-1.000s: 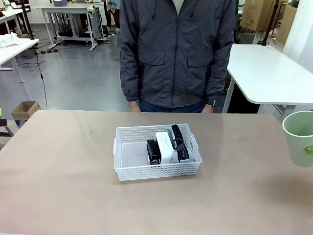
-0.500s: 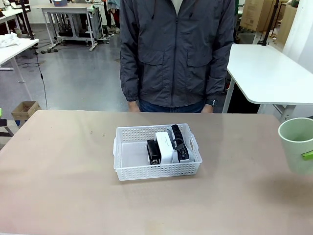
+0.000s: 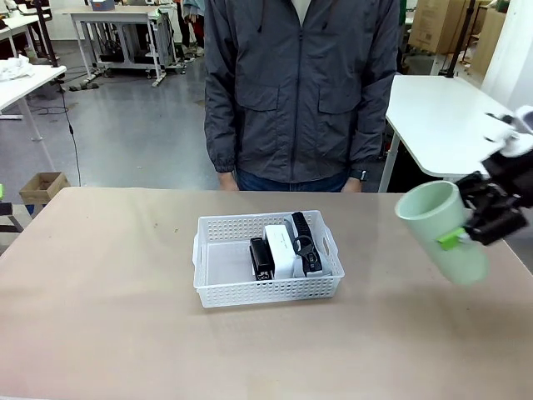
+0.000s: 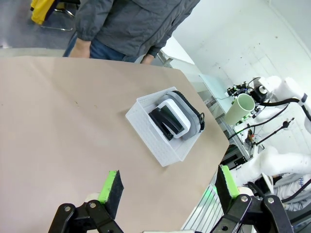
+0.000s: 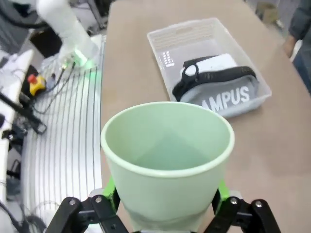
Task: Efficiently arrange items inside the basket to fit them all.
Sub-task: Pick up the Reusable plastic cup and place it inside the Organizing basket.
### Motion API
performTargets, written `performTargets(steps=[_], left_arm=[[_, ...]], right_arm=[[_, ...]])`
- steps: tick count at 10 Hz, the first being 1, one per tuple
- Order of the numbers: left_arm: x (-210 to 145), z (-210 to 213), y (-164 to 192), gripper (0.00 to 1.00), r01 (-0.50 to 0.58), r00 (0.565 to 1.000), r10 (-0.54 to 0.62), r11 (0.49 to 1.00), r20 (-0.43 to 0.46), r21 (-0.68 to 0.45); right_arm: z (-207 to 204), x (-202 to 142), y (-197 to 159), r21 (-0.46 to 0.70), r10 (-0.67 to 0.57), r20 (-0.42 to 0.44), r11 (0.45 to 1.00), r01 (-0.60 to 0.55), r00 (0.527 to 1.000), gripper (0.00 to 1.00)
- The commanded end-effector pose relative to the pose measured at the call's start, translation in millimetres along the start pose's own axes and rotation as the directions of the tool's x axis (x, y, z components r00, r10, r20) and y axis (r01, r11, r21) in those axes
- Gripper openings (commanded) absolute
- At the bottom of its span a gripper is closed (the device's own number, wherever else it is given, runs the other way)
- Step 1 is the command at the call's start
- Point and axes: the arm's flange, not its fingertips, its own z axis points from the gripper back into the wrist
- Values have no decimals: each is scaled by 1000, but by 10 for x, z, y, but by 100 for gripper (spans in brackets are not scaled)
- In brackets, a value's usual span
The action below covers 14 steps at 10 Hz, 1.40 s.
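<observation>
Above the surface [image 3: 100, 317] at its right side, pale green cup [image 3: 441, 231] tilted, clear of the tabletop, clamped in the right tool [image 3: 466, 229]. Mid-surface, white basket [image 3: 218, 262] with stapler [image 3: 261, 257], white box [image 3: 283, 250] and grey pouch [image 3: 305, 242] packed side by side in its right half. Left tool [image 4: 167, 187] spread wide, nothing between its pads.

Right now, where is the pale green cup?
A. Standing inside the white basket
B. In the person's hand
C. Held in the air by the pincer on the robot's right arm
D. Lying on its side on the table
C: the green cup hangs tilted above the table, clamped by the right pincer, away from the basket.
</observation>
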Motion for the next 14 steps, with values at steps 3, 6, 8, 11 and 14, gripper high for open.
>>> performTargets(steps=[3,6,8,11,14], left_arm=[[28,1,-33,100,-1,1000,2,1000,16,-12],[28,1,-33,100,-1,1000,2,1000,16,-12],[28,1,-33,100,-1,1000,2,1000,16,-12],[28,1,-33,100,-1,1000,2,1000,16,-12],[28,1,-33,100,-1,1000,2,1000,16,-12]], right_arm=[[-382,976,424,-81,-154,-1,985,153,988,88],[-782,1636,757,22,-163,-85,986,165,983,88],[-1128,1813,834,11,-90,-111,996,92,990,88],[-1178,1790,946,44,-80,-113,995,85,990,88],[-1278,1750,883,51,-64,-151,996,72,986,88]])
